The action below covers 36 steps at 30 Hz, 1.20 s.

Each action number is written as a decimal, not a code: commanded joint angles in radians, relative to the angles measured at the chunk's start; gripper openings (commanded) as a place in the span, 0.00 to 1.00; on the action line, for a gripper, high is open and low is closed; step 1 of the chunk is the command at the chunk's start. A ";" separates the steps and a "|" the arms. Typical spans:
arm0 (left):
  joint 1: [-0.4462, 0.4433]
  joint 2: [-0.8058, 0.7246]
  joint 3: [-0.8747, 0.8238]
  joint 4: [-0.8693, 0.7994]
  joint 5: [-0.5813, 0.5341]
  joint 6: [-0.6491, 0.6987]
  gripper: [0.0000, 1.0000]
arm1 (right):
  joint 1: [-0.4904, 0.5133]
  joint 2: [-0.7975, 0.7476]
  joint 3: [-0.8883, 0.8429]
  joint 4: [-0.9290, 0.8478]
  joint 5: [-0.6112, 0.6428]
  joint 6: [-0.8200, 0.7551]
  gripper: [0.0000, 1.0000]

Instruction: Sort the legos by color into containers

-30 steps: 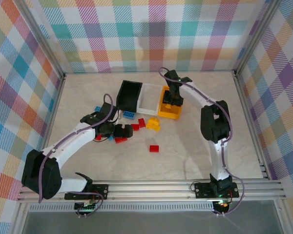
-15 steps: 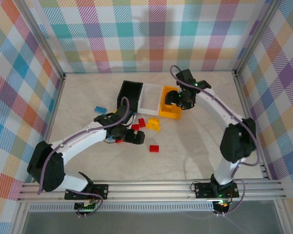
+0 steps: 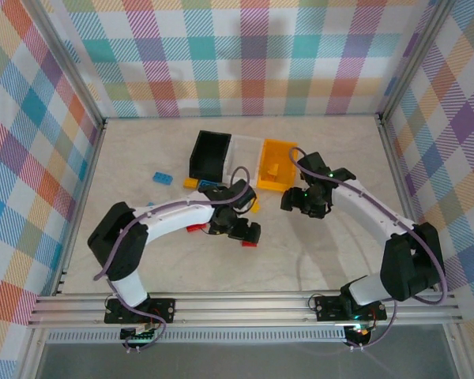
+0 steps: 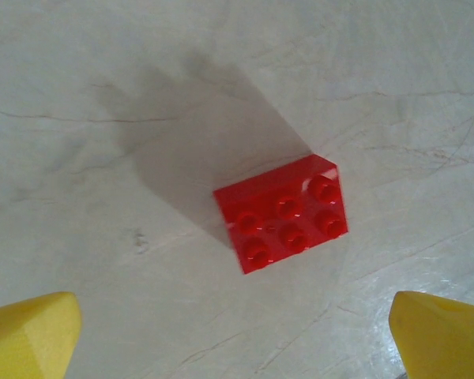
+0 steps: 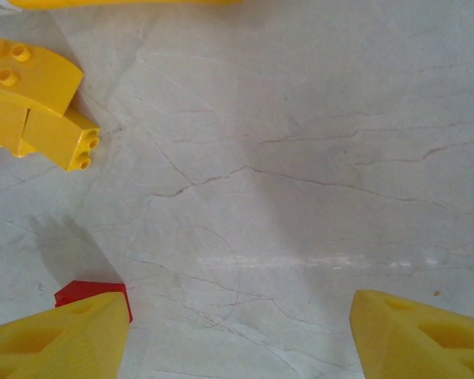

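A red six-stud lego (image 4: 282,214) lies flat on the table just ahead of my left gripper (image 4: 237,339), which hangs open over it; its yellow fingertips (image 4: 28,335) stand far apart. From the top, the left gripper (image 3: 242,230) covers most of that red lego (image 3: 250,243). My right gripper (image 3: 297,202) is open over bare table in front of the yellow-orange container (image 3: 278,144), with nothing between its fingers (image 5: 423,335). Yellow legos (image 5: 35,95) lie to its left. The black container (image 3: 197,154) and the white container (image 3: 245,144) stand beside the yellow-orange one.
Loose legos lie left of the middle: a blue one (image 3: 162,178), a small yellow one (image 3: 190,183), another blue one (image 3: 211,186) and a red one (image 3: 194,228). A yellow lego (image 3: 273,170) lies inside the yellow-orange container. Metal frame rails edge the table.
My right gripper has left the yellow-orange container, come down toward the table's middle and spread its jaws wider. The left arm has swung right, over the lone red lego.
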 commanded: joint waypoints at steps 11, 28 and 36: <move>-0.076 0.131 0.092 -0.053 -0.019 -0.062 0.95 | 0.000 -0.075 -0.043 0.019 0.038 0.024 0.75; -0.076 0.220 0.167 -0.088 -0.077 -0.050 0.73 | 0.000 -0.033 -0.044 0.063 0.008 0.008 0.74; -0.067 0.210 0.172 -0.111 -0.123 -0.049 0.59 | 0.000 0.001 -0.029 0.086 -0.013 0.004 0.74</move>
